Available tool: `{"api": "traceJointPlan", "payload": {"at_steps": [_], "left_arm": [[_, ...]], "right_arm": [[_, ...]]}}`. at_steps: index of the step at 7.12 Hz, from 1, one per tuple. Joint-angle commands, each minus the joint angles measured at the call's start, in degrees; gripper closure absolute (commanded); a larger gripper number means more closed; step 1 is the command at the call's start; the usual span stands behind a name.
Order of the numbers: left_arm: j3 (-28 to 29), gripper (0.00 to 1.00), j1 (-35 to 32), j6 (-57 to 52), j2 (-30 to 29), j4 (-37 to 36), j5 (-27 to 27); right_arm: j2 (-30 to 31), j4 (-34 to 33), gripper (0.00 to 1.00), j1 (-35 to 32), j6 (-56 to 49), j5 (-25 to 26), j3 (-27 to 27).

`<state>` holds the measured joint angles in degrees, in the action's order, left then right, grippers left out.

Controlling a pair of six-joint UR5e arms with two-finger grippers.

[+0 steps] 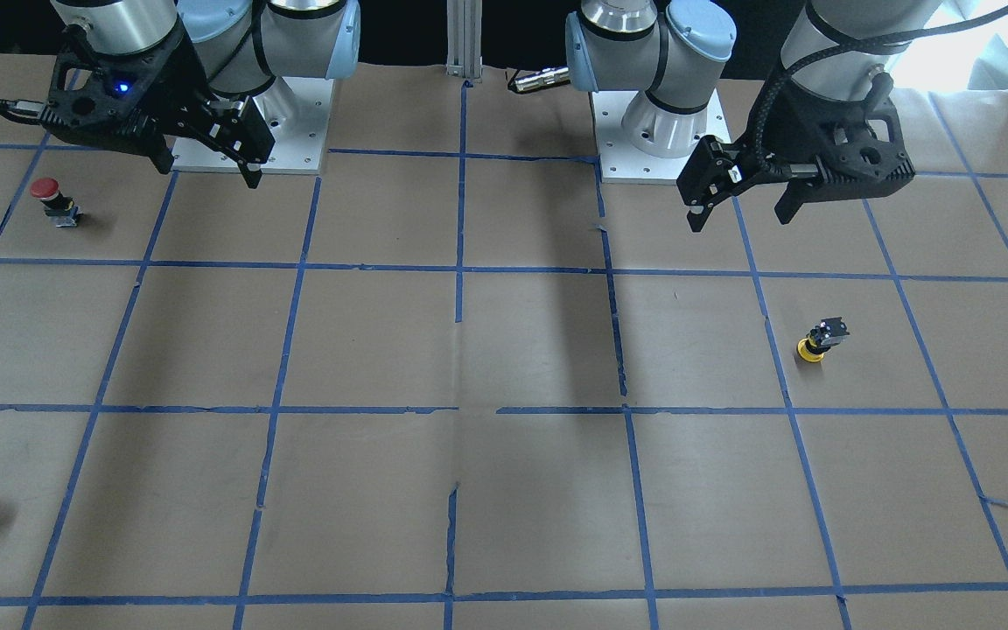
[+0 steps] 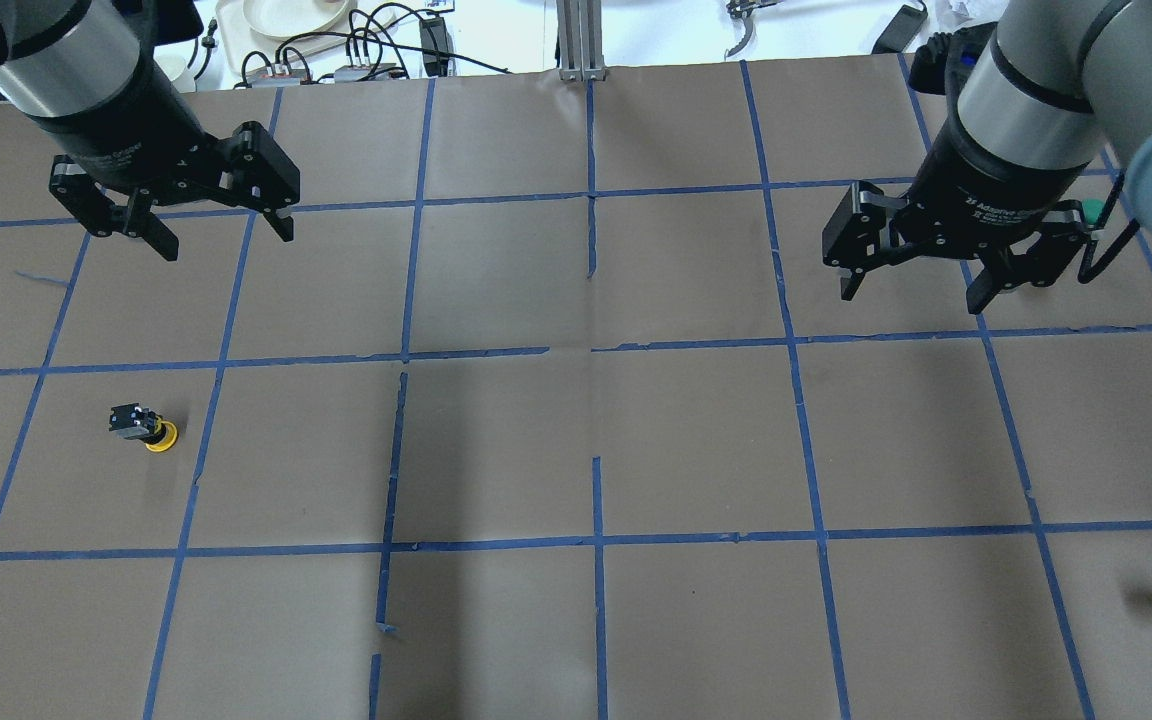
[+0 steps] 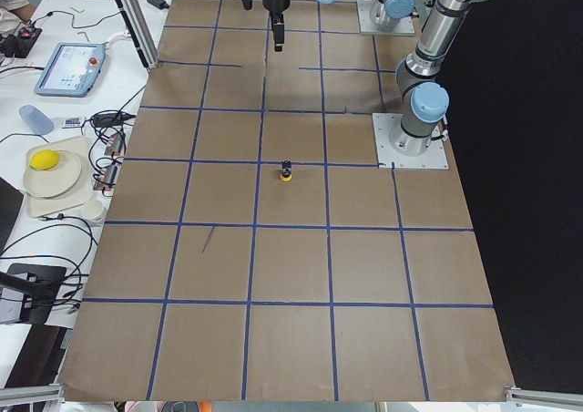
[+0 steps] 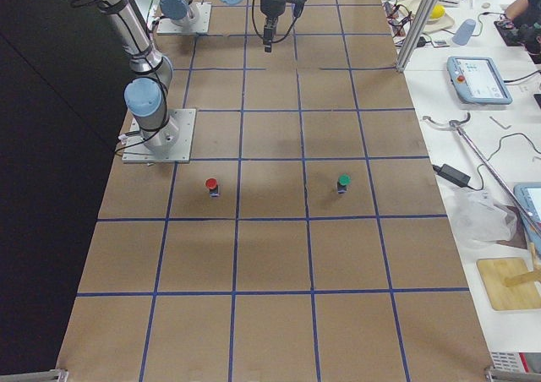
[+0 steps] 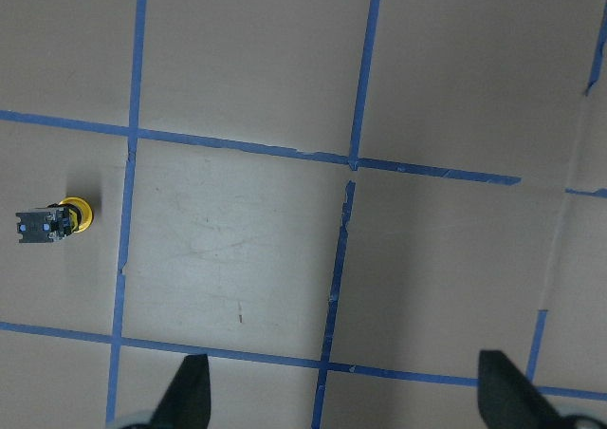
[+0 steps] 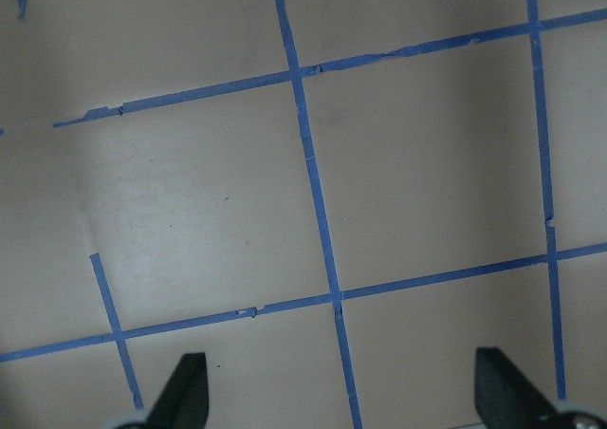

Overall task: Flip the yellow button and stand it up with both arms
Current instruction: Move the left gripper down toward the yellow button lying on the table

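You see the left gripper [image 2: 226,240] and the right gripper [image 2: 911,298] both wide open, holding nothing above the surface [image 2: 596,450], while the yellow button [image 2: 148,428] rests cap-down, well apart from the left gripper, its body details too small to read.

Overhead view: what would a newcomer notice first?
Two big black grippers hang open and empty over the table: the left gripper at upper left, the right gripper at upper right. Below the left gripper in this view sits the small yellow button, which looks upside down, with its yellow cap down and its black body up.
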<state>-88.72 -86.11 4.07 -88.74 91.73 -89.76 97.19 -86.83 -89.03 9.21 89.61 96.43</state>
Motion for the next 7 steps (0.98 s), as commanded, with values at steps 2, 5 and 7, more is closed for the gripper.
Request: {"api": "traceJointPlan", "payload": {"at_steps": [2, 5, 7], "left_arm": [[-1.0, 0.0, 0.2, -0.4, 0.2, 0.0, -0.1], [-8.5, 0.0, 11.1, -17.4, 0.3, -1.1, -0.7], [-19.3, 0.0, 24.5, -32.1, 0.0, -13.0, -0.4]], "right_arm": [[0.0, -0.1, 0.0, 0.0, 0.1, 0.0, 0.3], [0.0, 0.0, 0.0, 0.0, 0.1, 0.0, 0.3], [0.0, -0.5, 0.0, 0.0, 0.3, 0.0, 0.7]]}}
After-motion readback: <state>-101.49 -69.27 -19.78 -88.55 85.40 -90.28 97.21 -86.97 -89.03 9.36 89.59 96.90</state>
